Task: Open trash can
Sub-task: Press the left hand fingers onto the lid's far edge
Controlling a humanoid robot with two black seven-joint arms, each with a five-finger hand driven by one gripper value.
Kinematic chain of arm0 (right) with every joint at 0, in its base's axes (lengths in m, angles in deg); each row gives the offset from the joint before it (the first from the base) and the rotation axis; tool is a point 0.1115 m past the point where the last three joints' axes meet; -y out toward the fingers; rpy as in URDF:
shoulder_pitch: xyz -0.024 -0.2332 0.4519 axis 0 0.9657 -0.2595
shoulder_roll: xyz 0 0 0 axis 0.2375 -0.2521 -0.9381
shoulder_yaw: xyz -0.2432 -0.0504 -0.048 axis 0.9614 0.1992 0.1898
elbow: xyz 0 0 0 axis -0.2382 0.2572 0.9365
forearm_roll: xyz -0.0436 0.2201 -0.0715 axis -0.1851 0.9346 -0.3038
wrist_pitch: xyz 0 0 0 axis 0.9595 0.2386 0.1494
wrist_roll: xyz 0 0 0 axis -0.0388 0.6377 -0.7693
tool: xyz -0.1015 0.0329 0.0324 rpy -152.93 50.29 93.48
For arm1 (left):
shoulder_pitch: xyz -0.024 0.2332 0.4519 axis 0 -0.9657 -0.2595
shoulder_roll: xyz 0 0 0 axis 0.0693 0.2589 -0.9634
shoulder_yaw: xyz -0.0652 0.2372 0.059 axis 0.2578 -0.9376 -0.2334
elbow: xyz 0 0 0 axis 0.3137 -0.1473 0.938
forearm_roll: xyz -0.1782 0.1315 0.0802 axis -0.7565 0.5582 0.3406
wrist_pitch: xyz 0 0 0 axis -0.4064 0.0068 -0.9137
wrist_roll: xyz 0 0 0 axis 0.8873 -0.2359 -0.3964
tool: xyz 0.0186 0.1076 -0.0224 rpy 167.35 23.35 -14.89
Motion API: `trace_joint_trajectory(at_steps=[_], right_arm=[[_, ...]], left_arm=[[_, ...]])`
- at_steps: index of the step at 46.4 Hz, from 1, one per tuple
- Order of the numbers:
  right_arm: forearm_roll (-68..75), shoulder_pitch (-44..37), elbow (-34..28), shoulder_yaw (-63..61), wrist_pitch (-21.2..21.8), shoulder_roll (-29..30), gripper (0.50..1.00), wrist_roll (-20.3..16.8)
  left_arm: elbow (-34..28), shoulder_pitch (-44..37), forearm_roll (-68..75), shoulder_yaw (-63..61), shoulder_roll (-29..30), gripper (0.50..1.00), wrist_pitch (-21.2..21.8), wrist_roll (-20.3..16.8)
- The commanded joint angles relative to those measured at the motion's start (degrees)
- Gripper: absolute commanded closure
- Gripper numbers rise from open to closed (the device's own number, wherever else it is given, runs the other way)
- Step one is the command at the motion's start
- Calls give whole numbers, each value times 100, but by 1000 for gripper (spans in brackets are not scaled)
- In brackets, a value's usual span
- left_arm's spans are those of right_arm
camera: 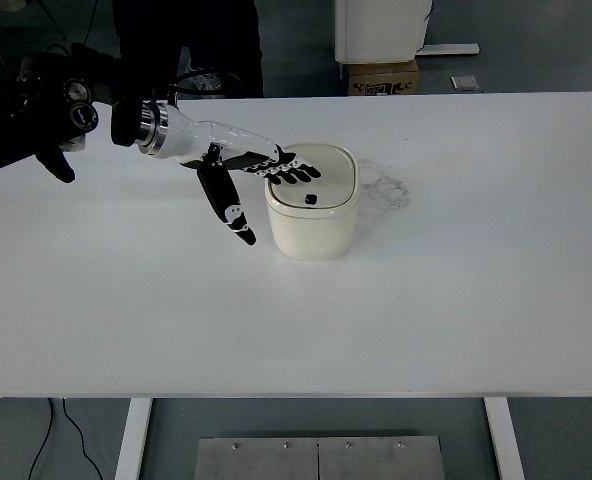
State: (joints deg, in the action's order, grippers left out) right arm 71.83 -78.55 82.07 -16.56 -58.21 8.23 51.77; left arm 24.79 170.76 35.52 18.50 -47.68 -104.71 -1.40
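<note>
A small cream trash can (313, 215) with rounded corners stands on the white table (426, 300), a little left of centre. Its lid (321, 185) lies flat and closed, with a small dark button near the front edge. My left hand (276, 170) reaches in from the left, its black fingers (294, 172) stretched flat over the left part of the lid. The thumb (226, 205) hangs down beside the can's left wall. The hand is open and holds nothing. My right arm does not show.
A person in dark clothes (191, 40) stands behind the table's far edge. A cardboard box (382, 77) and a white cabinet (381, 28) sit on the floor beyond. The table's front edge runs across near the bottom.
</note>
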Motion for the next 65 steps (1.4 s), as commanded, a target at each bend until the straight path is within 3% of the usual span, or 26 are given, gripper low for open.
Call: trace_joint_trajectory(at_steps=[1,65], right_arm=[[-1,0,0,0,0,0,509,0],[-1,0,0,0,0,0,509,0]], left_arm=[[1,-10,-1,-1,-36,500,0,0],[1,-63,-1,-238,-212,500,0,0]])
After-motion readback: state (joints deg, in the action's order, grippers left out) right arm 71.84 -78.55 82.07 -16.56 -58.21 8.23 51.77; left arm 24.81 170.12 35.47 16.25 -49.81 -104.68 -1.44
